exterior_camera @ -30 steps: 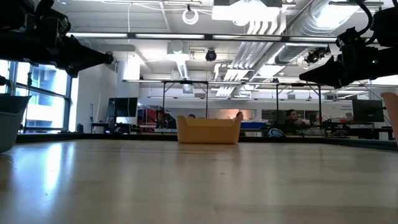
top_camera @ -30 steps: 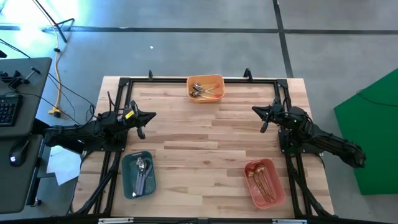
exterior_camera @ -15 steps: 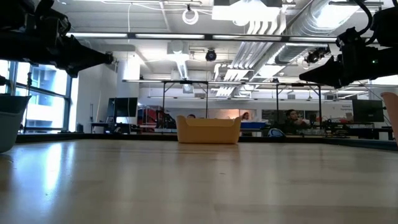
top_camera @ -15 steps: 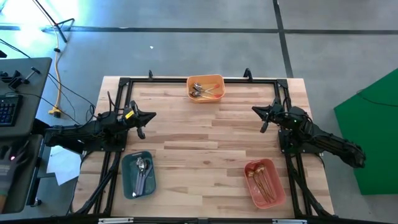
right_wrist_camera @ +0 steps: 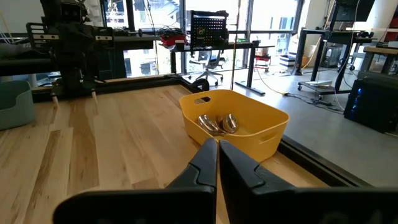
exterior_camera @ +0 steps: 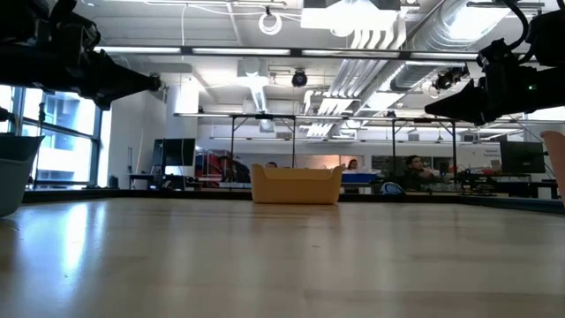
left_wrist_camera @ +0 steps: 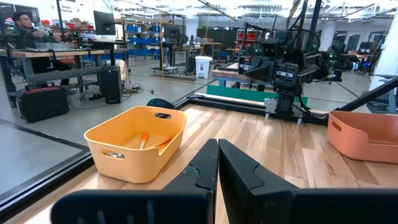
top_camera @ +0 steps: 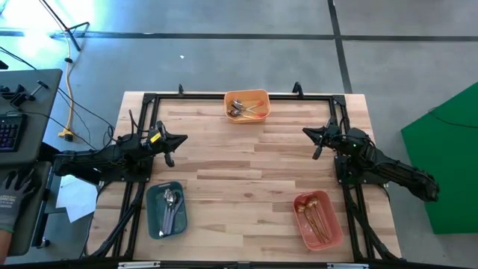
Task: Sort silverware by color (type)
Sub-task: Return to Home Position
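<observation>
The silverware lies sorted in three trays. Spoons with orange-red handles (top_camera: 243, 108) lie in the orange tray (top_camera: 247, 96) at the table's far edge. Lavender-handled spoons (top_camera: 170, 205) fill the teal tray (top_camera: 154, 196) near the left front. Gold spoons (top_camera: 314, 218) sit in the pink tray (top_camera: 302, 236) at the right front. My left gripper (top_camera: 182, 138) hovers over the left side of the table, shut and empty (left_wrist_camera: 217, 149). My right gripper (top_camera: 306, 132) hovers over the right side, shut and empty (right_wrist_camera: 217, 149). Both are raised above the table, as the low view shows.
A black frame (top_camera: 239, 96) runs round the table's edges. The wooden table (top_camera: 239, 172) between the trays is bare. A person's gloved hand (top_camera: 11, 196) shows at a desk left of the table. People sit in the room beyond (exterior_camera: 415, 168).
</observation>
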